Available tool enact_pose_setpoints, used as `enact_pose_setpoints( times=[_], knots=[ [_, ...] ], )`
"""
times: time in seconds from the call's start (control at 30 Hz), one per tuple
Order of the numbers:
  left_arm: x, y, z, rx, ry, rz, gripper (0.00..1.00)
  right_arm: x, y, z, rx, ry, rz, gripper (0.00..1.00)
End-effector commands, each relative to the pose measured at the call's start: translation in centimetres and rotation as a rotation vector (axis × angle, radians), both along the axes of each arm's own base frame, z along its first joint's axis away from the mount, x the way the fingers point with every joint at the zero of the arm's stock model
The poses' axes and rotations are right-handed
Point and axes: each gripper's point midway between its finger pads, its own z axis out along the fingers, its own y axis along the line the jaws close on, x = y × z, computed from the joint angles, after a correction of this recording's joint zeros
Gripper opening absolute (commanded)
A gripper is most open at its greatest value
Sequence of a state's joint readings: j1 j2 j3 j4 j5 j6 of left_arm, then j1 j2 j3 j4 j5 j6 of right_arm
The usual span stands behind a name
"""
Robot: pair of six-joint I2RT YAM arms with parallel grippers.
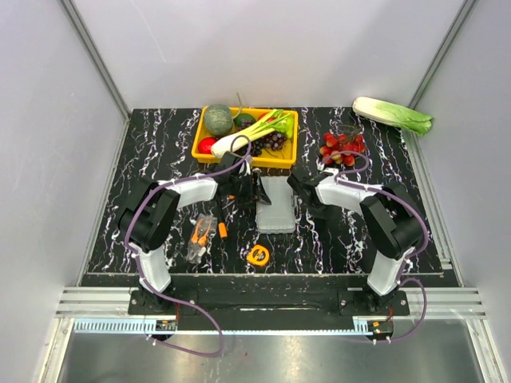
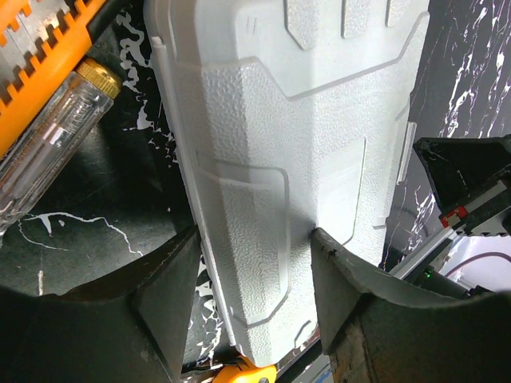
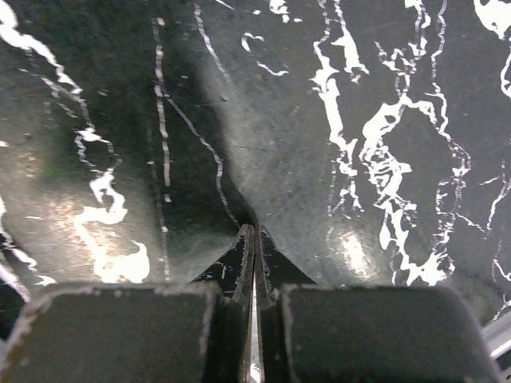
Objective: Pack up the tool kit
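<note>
Case (image 1: 275,205) lay closed on desk (image 1: 160,152). Left tool (image 2: 255,239) straddled its left long side, apparently clamped on it. Right tool (image 3: 254,231) had fingers together, close above desk.

Table top (image 1: 160,159): black, with white marble-like veining throughout.
Case (image 1: 276,205), centre of frame: uniform pale grey. The left wrist view shows a fine pebbled surface texture.
Pliers (image 1: 200,235), lower left of the case: orange and black.
Tape measure (image 1: 258,255), lower centre: yellow with a dark centre.
Screwdriver (image 2: 48,152), left edge of the left wrist view: clear handle, gold-coloured cap.
Tray (image 1: 197,148), upper centre: yellow. It holds 1 green melon (image 1: 218,119), 1 red item (image 1: 207,145), 1 leek (image 1: 255,132) shading from white to green, and dark purple grapes (image 1: 275,141).
Upper right: red fruit cluster (image 1: 343,148); cabbage (image 1: 393,116) with white stalk and green leaves.
2 arms (image 1: 192,190): white and black, with purple cables (image 1: 196,353).
</note>
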State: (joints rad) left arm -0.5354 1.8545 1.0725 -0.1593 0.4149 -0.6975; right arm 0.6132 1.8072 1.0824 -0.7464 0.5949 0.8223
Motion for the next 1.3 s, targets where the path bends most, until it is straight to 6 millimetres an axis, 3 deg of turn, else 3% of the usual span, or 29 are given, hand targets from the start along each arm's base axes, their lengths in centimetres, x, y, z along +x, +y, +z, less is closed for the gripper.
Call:
enact_pose_setpoints(
  times=[0.0, 0.13, 0.23, 0.3, 0.43, 0.7, 0.97, 1.27],
  knots=[
    [-5.0, 6.3, -7.3, 0.329, 0.187, -0.003, 0.0, -0.1, -1.1, 2.7, -0.015, -0.054, 0.017, 0.04],
    [-3.6, 5.4, -5.2, 0.296, 0.125, -0.01, 0.15, 1.2, 0.8, 5.7, 0.114, -0.129, 0.059, 0.11],
    [-3.0, 4.7, -4.3, 0.273, 0.1, -0.02, 0.29, 1.9, 2.3, 7.4, 0.237, -0.173, 0.104, 0.26],
    [-2.6, 4.3, -3.6, 0.257, 0.081, -0.025, 0.36, 2.3, 3.7, 8.1, 0.324, -0.188, 0.159, 0.41],
    [-1.9, 3.6, -1.8, 0.225, 0.038, -0.032, 0.48, 2.6, 7.1, 8.6, 0.483, -0.193, 0.297, 0.54],
    [-0.2, 2.3, 1.6, 0.167, -0.037, -0.049, 0.58, 3.0, 10.0, 6.0, 0.58, -0.132, 0.355, 0.56],
    [-0.2, 2.2, 1.7, 0.173, -0.04, -0.065, 0.6, 3.4, 10.7, 3.9, 0.593, -0.099, 0.353, 0.55],
    [-0.2, 2.2, 1.8, 0.175, -0.039, -0.067, 0.6, 3.3, 10.3, 2.7, 0.575, -0.08, 0.327, 0.38]
  ],
)
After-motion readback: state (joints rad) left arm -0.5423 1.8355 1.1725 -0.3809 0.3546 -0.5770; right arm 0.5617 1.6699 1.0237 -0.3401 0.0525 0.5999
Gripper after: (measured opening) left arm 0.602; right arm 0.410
